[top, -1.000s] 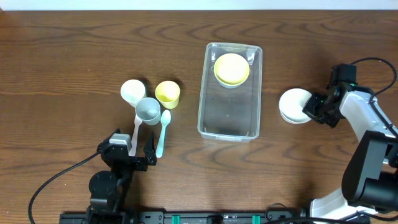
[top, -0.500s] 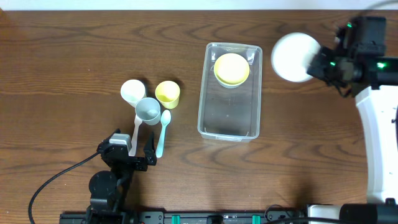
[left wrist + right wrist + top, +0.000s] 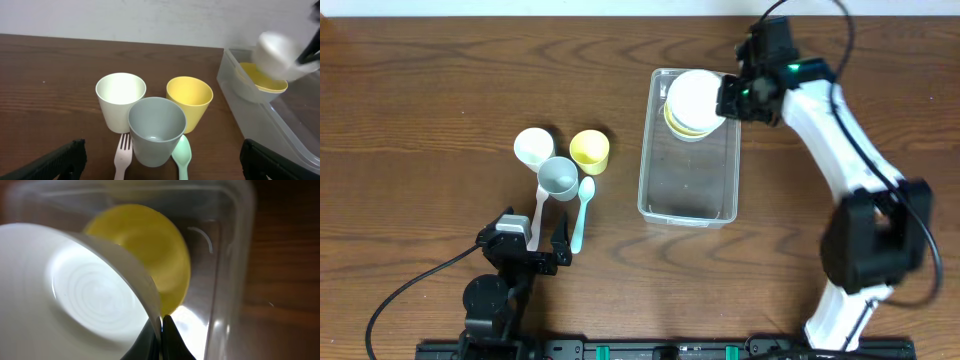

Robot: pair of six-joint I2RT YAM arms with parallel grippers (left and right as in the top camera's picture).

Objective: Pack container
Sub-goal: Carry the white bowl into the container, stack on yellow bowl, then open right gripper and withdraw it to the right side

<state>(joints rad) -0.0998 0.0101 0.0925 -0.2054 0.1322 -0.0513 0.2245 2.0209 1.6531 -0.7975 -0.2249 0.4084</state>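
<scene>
At the near left edge of the tabletop [image 3: 410,110], the left jaws are raised well up and spread wide, holding nothing. Just beyond them a fork [image 3: 538,213] and a spoon [image 3: 582,212] lie side by side, handles toward the jaws. Past those stand three upright cups in a tight cluster: grey cup [image 3: 558,177] nearest, white cup [image 3: 533,147] behind it to the left, yellow cup [image 3: 589,150] behind to the right.

Right of the cups, near mid-table, is the container [image 3: 686,190], its long axis running near to far. Its near half is bare. A yellow bowl [image 3: 162,255] sits inside at the far end.

The right arm [image 3: 840,140] reaches in from the right. The right jaws are clenched on the rim of a white bowl [image 3: 694,97], which is held tilted directly over the yellow bowl. I cannot tell whether the two bowls touch.

My read is that this is the placing step. The target lies straight below the jaws, so the move is mostly down plus levelling, to nest white into yellow. The right arm is the near one; the left is well apart, in front of the cups. The risk is the tilted rim catching the yellow bowl's edge or the container's far wall.
</scene>
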